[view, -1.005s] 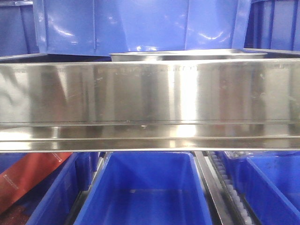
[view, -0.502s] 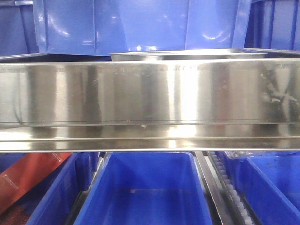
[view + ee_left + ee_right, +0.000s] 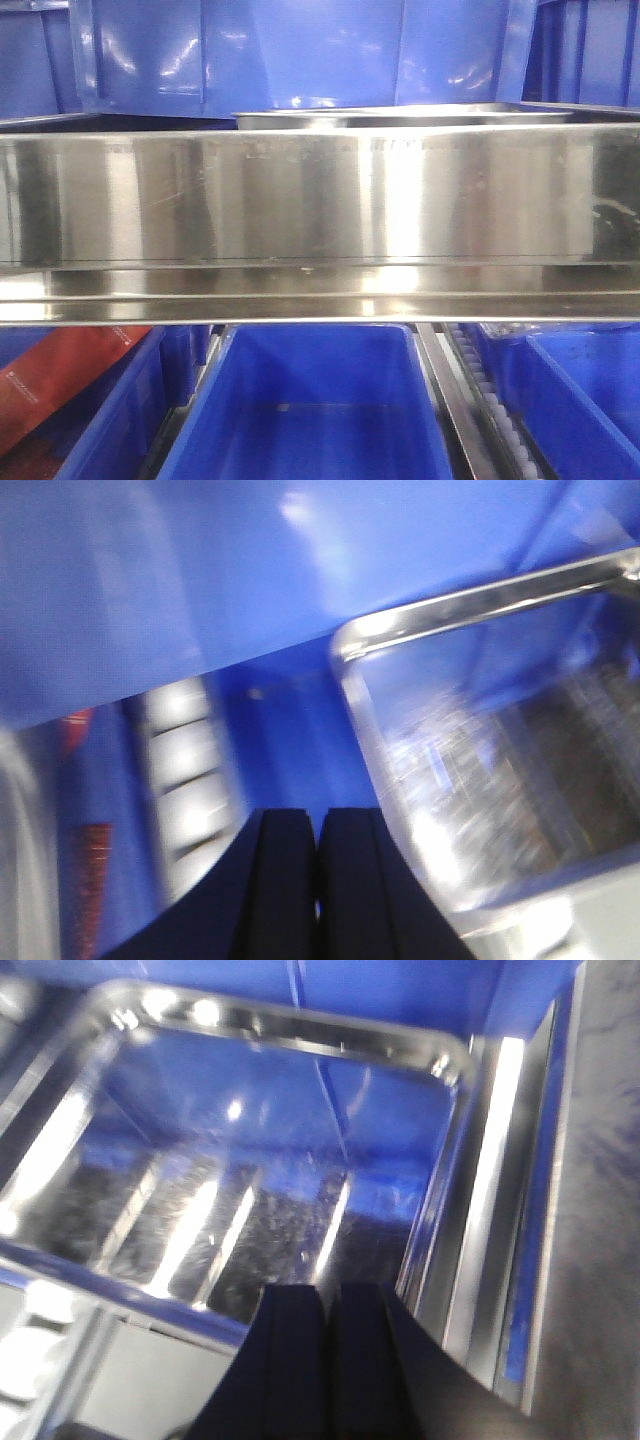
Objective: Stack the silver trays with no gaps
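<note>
long mirror-finish steel rail [image 3: 320, 200] level across the whole front view. upper blue bin [image 3: 300, 50] behind the rail's top edge; lower blue bin [image 3: 310, 400] open beneath the rail. no jaws in this view.

silver tray [image 3: 400, 117] seen from the front only as a thin rim between rail top and upper blue bin.

left wrist view: silver tray [image 3: 500, 780] ahead and to the right of the left jaws, its rounded corner ahead of the tips, apart from them. blue wall [image 3: 200, 560] further ahead.

right wrist view: silver tray [image 3: 230, 1160] straight ahead of the right jaws and spreading to their left, near rim just past the tips. bright steel strip [image 3: 490, 1190] to their right. cannot tell whether one tray or two across the wrist views.

left jaws together, a hairline slit between them, nothing gripped. right jaws likewise pressed together, nothing held.

red packet [image 3: 60, 380] low at the front view's left, under the rail.
</note>
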Action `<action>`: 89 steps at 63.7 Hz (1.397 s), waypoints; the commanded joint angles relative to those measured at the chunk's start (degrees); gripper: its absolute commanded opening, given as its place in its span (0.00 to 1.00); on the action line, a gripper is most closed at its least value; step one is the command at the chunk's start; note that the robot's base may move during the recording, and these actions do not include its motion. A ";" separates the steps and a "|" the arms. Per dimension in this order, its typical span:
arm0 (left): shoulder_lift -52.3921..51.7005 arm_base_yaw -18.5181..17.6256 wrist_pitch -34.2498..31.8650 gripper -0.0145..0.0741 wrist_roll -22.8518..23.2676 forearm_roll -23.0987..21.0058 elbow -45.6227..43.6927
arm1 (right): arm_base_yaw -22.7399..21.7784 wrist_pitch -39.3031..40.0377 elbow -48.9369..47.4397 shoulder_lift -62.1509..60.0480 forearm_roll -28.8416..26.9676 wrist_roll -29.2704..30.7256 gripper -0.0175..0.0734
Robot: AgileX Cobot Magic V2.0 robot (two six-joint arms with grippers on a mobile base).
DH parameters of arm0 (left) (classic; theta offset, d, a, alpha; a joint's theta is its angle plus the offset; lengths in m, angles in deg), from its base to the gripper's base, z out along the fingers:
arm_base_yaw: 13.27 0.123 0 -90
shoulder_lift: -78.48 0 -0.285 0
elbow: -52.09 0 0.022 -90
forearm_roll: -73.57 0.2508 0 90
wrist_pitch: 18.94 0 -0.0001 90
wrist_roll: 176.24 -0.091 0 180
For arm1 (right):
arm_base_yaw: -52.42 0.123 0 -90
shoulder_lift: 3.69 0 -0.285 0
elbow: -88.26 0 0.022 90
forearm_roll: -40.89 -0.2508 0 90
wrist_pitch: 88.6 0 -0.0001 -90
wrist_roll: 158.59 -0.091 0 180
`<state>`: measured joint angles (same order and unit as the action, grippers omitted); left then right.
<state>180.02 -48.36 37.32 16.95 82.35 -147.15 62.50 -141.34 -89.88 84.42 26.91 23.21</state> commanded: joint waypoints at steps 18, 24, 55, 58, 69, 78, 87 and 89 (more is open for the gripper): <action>10.95 -1.06 2.81 0.56 2.35 -4.01 -7.40 | 0.12 1.06 -5.51 4.72 3.49 0.23 0.41; 12.09 -1.06 2.68 0.62 2.50 -4.64 -7.40 | 0.12 1.50 -5.79 5.72 4.63 0.23 0.59; 15.23 -1.15 1.39 0.63 2.50 -5.95 -7.40 | 0.12 1.38 -5.79 14.55 4.90 -0.47 0.61; 15.23 -1.15 1.26 0.63 2.61 -5.95 -7.40 | 0.12 1.40 -5.79 15.09 4.90 -0.58 0.61; 15.49 -1.15 1.26 0.63 2.97 -5.95 -7.40 | 0.12 1.26 -5.79 16.43 4.90 -0.79 0.55; 16.16 -1.15 1.15 0.63 2.97 -6.11 -7.40 | 0.12 1.15 -5.79 16.93 4.90 -0.79 0.52; 17.75 -1.29 0.73 0.63 2.97 -7.52 -7.40 | 0.12 1.15 -5.79 17.45 5.15 -0.79 0.52; 18.15 -1.29 0.85 0.63 2.97 -8.40 -7.40 | 0.12 1.15 -5.79 17.55 5.15 -0.79 0.52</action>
<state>197.31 -49.20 38.75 19.39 75.79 -154.13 62.53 -140.65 -95.16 101.87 31.38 22.47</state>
